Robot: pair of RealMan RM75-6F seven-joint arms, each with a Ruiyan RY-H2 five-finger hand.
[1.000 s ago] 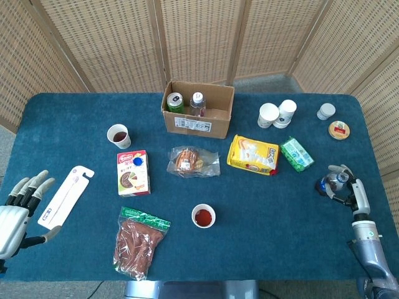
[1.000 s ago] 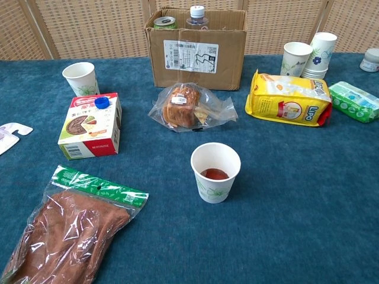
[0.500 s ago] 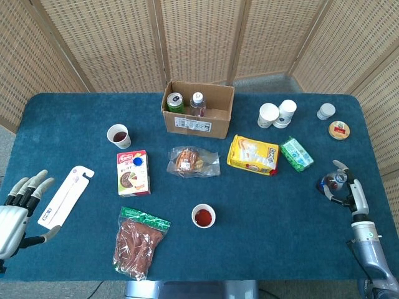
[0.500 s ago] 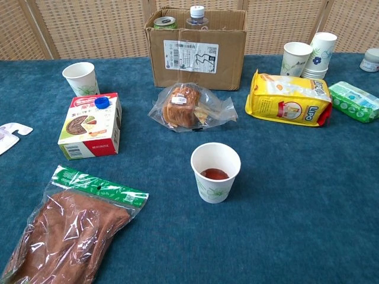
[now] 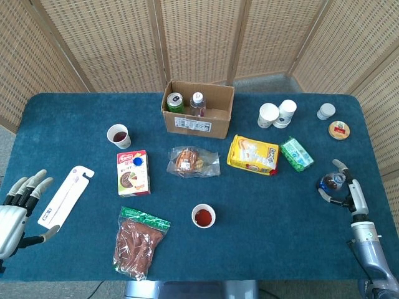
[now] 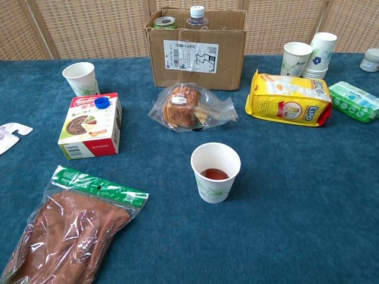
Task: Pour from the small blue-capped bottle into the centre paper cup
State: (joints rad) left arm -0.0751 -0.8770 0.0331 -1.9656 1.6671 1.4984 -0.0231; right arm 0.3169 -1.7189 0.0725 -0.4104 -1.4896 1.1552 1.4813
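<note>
The small bottle [image 5: 329, 182] of dark liquid stands at the table's far right, seen only in the head view, with no cap on it that I can see. My right hand [image 5: 350, 192] is just to its right, fingers spread around the bottle and apparently off it. The centre paper cup [image 5: 203, 216] [image 6: 215, 172] stands in the middle with red liquid in its bottom, far left of that hand. A blue cap [image 5: 138, 161] [image 6: 102, 102] lies on a snack box [image 5: 132, 174]. My left hand [image 5: 15, 212] is held open above the table at the lower left edge.
A cardboard box [image 5: 197, 118] with a can and a bottle stands at the back. Between it and the cup lie a bread bag [image 5: 193, 161], a yellow packet [image 5: 252, 154] and a green pack [image 5: 296, 154]. A bag of brown cloth, a toothbrush card [image 5: 64, 195], another filled cup [image 5: 118, 135] and stacked cups [image 5: 277, 114] are around.
My right hand's fingers have spread away from the small bottle, and the hand has drawn back slightly to the right. The bottle stays where it was. The left hand has not moved.
</note>
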